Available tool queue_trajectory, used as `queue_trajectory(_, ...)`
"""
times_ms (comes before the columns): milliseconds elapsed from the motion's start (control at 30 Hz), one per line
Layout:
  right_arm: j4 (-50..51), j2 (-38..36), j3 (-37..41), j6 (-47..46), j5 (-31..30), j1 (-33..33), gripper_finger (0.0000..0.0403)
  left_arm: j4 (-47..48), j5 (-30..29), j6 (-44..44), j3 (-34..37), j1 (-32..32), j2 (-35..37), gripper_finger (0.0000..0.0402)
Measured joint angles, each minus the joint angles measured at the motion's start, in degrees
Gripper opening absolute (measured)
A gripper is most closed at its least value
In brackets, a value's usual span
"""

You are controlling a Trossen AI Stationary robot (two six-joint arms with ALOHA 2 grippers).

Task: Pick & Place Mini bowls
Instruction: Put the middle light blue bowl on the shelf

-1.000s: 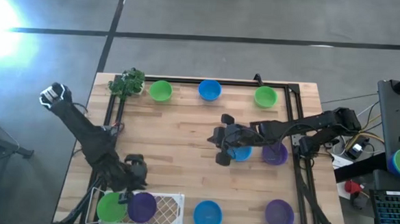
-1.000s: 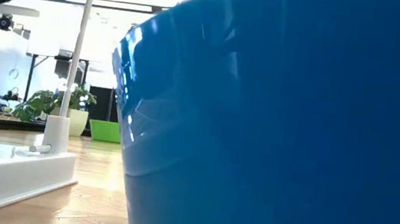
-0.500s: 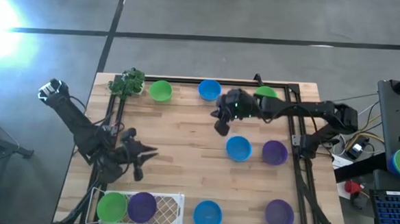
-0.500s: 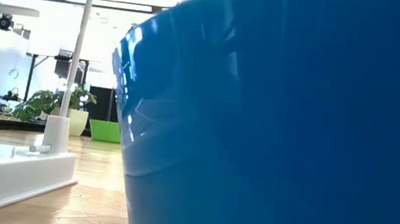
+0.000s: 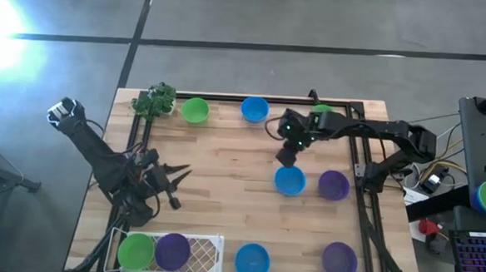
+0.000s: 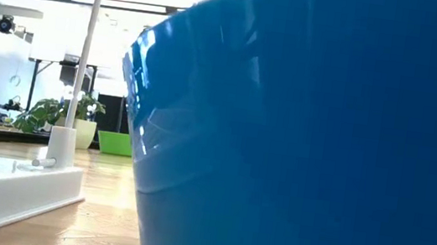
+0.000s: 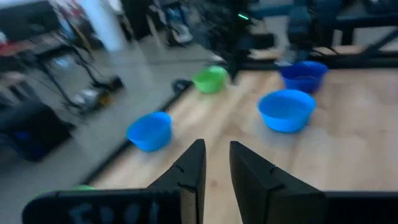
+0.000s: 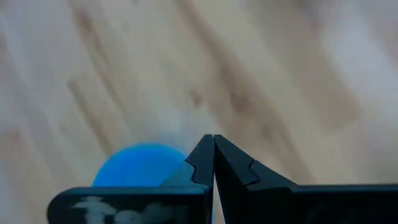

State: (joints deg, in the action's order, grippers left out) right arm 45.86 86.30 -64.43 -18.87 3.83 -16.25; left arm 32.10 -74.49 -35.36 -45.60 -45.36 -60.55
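right gripper sits just right of centre in the high view, hanging above the wood, its jaws pinched together on nothing; its own wrist view shows the 2 dark tips meeting with no gap and a blue bowl on the table behind them. that same blue bowl lies just below the gripper in the high frame, with a purple bowl right beside it.

left gripper is over at left of centre, above bare boards, its fingers a narrow slot apart and holding nothing, pointed toward the middle of the table.

progress, as i read it: 2 bowls look placed, a green bowl and a second purple bowl in the white mesh tray at lower left. loose on the table are 7: along the top edge a second green bowl, a second blue bowl and a third green bowl, the centre pair, then a third blue bowl and a third purple bowl along the bottom. most of the job is ahead.

the bowls are smooth, glossy, round plastic with thin rims; the table is pale butcher-block planks inside a black frame; the tray is an open white grid. a leafy toy plant stands at the upper left corner.
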Motion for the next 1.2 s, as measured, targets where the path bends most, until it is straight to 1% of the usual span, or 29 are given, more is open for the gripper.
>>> queue_trajectory(100,5.1,-1.0,-0.1,-1.5,0.3,1.5,0.0008,0.0,-2.8,1.1,0.0,0.0,0.4,0.0067)
queue_trajectory(367,6.4,-2.5,-0.1,-6.9,1.6,5.2,0.0008,0.0,-8.1,4.7,0.0,0.3,1.6,0.0067)
queue_trajectory(600,9.2,-2.6,0.1,-11.4,1.2,5.4,0.0011,0.0,-8.2,5.7,-0.3,0.3,3.1,0.0067)
queue_trajectory(733,12.4,-2.6,0.6,-11.7,0.5,5.6,0.0031,0.0,-8.2,6.8,-0.3,0.3,3.5,0.0067)
queue_trajectory(900,12.9,-2.5,2.0,-15.6,-0.4,5.6,0.0073,0.0,-8.2,7.1,-0.2,0.3,3.5,0.0067)
queue_trajectory(967,14.6,-2.5,2.8,-17.8,-0.9,5.6,0.0086,0.0,-8.1,7.1,-0.2,0.3,3.5,0.0067)
queue_trajectory(1067,15.2,-2.5,4.3,-21.3,-1.0,5.6,0.0099,0.0,-8.1,7.1,-0.2,0.3,3.5,0.0067)
queue_trajectory(1200,13.8,-2.4,6.9,-21.7,-1.0,5.6,0.0106,0.0,-8.1,7.1,-0.1,0.3,3.5,0.0067)
